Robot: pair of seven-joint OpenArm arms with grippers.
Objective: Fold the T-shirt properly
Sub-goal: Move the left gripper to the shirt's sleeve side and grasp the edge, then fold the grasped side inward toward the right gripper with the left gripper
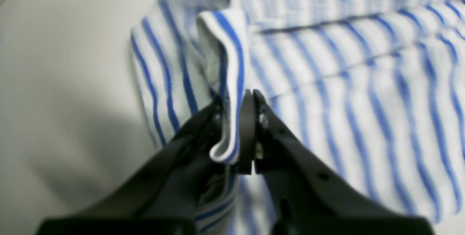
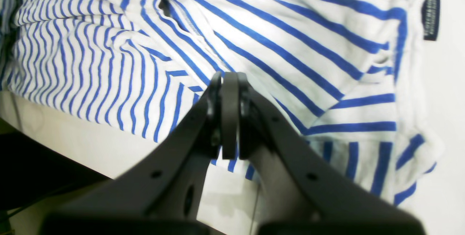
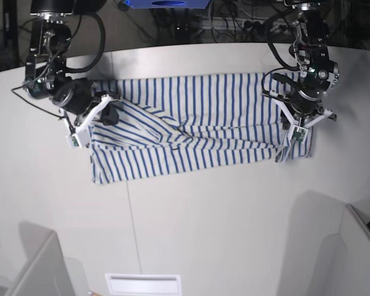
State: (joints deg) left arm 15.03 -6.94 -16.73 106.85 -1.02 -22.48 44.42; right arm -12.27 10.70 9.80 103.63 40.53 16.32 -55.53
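The T-shirt [image 3: 191, 129], white with thin blue stripes, lies stretched sideways across the table in a long, partly folded band. At its right end in the base view, my left gripper [image 3: 291, 143] is shut on a raised fold of the shirt's edge. The left wrist view shows that fold [image 1: 227, 82] pinched between the jaws of the left gripper [image 1: 236, 133], with the rest of the T-shirt [image 1: 345, 82] flat behind. My right gripper [image 3: 109, 116] hovers over the shirt's left end. Its jaws [image 2: 229, 115] are pressed together with no cloth seen between them. The T-shirt [image 2: 272, 39] lies below, its dark tag [image 2: 431, 15] at the edge.
The white table [image 3: 203, 234] extends wide in front of the shirt. Its edge [image 2: 54, 144] runs close under the right gripper, with dark floor beyond. Grey panels stand at the front left [image 3: 43, 265] and front right [image 3: 357, 246]. Cables hang behind the table.
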